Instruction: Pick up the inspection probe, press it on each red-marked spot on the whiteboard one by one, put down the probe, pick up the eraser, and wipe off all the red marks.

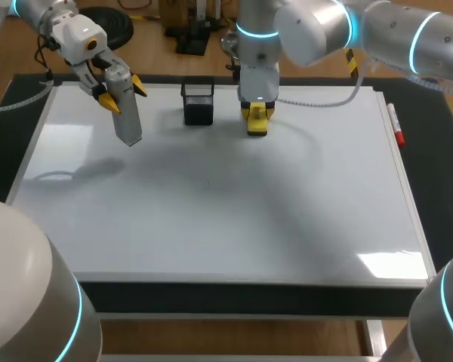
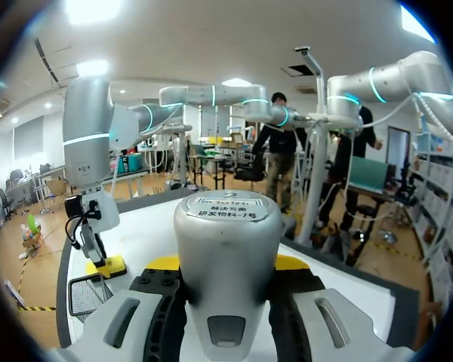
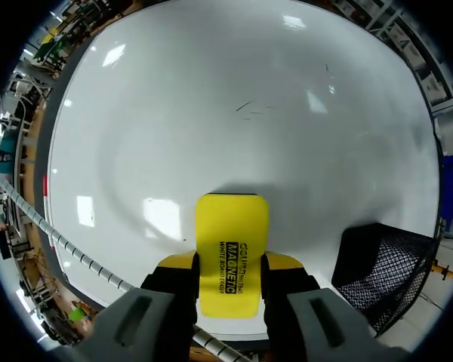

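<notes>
My left gripper (image 1: pixel 121 92) hangs above the back left of the whiteboard (image 1: pixel 234 211), shut on the grey inspection probe (image 1: pixel 127 117), which points down and stays clear of the surface. In the left wrist view the probe (image 2: pixel 226 241) fills the gap between the fingers. At the back middle, my right gripper (image 1: pixel 257 115) is shut on the yellow eraser (image 1: pixel 257 124), which rests against the board. The right wrist view shows the eraser (image 3: pixel 232 253) clamped from both sides. No red marks show on the board; only faint grey smudges (image 3: pixel 251 109) lie ahead of the eraser.
A black mesh holder (image 1: pixel 198 103) stands on the board between the two grippers, close beside the eraser (image 3: pixel 389 264). A red marker pen (image 1: pixel 396 124) lies along the board's right edge. The board's front edge meets a dark table rim (image 1: pixel 249 298).
</notes>
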Controlling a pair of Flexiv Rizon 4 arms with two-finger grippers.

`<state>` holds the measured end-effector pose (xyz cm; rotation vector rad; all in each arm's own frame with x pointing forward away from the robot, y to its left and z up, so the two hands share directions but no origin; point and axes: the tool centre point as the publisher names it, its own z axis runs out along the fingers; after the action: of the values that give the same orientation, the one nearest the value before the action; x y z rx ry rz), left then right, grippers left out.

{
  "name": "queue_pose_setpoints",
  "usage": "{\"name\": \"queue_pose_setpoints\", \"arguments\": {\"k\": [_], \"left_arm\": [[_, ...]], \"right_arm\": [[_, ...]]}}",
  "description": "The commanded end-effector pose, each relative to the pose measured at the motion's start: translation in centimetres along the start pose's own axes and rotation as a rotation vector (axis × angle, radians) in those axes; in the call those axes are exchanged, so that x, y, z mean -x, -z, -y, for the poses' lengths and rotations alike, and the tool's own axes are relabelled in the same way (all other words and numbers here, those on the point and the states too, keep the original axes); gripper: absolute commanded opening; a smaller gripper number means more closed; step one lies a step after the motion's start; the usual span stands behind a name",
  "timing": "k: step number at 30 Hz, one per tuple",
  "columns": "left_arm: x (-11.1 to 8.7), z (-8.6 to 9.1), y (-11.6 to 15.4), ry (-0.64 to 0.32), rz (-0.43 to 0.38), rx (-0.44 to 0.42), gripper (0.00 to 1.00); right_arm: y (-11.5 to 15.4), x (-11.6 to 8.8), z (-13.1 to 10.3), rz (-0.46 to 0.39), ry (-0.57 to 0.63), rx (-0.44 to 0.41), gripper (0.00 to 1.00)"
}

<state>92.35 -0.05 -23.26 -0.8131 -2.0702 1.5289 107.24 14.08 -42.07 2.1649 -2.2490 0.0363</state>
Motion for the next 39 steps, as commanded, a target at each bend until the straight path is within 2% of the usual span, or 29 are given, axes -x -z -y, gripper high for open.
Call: {"name": "queue_pose_setpoints", "arguments": {"k": [1, 3, 6, 7, 13, 19, 24, 30, 36, 39], "left_arm": [[0.0, 0.1, 0.1, -0.001, -0.002, 0.000, 0.00], [0.0, 0.1, 0.1, -0.001, -0.002, 0.000, 0.00], [0.0, 0.1, 0.1, -0.001, -0.002, 0.000, 0.00], [0.0, 0.1, 0.1, -0.001, -0.002, 0.000, 0.00], [0.0, 0.1, 0.1, -0.001, -0.002, 0.000, 0.00], [0.0, 0.1, 0.1, -0.001, -0.002, 0.000, 0.00], [0.0, 0.1, 0.1, -0.001, -0.002, 0.000, 0.00], [0.0, 0.1, 0.1, -0.001, -0.002, 0.000, 0.00], [0.0, 0.1, 0.1, -0.001, -0.002, 0.000, 0.00], [0.0, 0.1, 0.1, -0.001, -0.002, 0.000, 0.00]], "right_arm": [[-0.1, 0.2, 0.3, -0.008, 0.010, 0.007, 0.20], [0.2, 0.0, 0.0, 0.004, 0.007, 0.003, 0.57], [0.9, -0.5, -0.4, 0.010, -0.010, -0.015, 0.91], [1.1, -0.7, -0.6, 0.022, -0.019, -0.023, 1.00], [2.4, -2.0, -1.5, 0.036, -0.086, -0.046, 1.00], [3.9, -3.8, -2.4, 0.131, -0.240, -0.061, 1.00], [5.3, -5.8, -3.0, 0.253, -0.458, -0.024, 1.00], [6.9, -8.4, -3.6, 0.498, -0.733, 0.030, 1.00], [8.6, -10.3, -4.1, 0.611, -0.923, 0.051, 1.00], [9.5, -11.0, -4.1, 0.637, -1.006, 0.082, 1.00]]}}
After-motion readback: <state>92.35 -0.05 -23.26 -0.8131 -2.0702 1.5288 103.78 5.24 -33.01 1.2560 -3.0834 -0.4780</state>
